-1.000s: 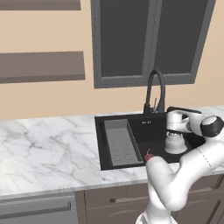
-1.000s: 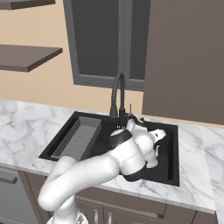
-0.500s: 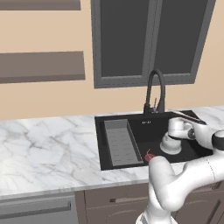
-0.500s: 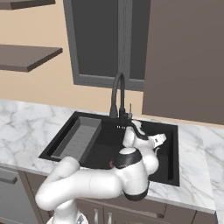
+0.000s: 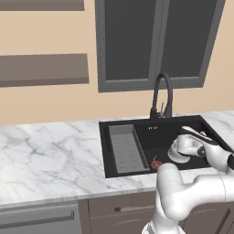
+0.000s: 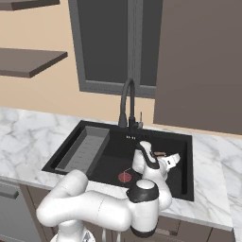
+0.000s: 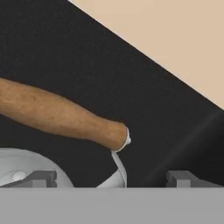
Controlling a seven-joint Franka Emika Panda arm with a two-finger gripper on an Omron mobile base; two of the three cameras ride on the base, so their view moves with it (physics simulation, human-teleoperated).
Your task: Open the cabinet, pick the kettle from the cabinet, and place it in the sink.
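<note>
In sink (image 5: pixel 137 128), kettle (image 7: pixel 65 116) just under open end effector (image 7: pixel 111 178).

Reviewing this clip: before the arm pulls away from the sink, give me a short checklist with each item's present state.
1. Gripper open, nothing between the tips: ok.
2. Kettle down inside the sink: ok, its brown handle lies against the black basin.
3. Kettle standing upright: cannot tell.
4. Tap apart from the arm: ok.
5. Cabinet doors shut: ok in the left base view.
</note>
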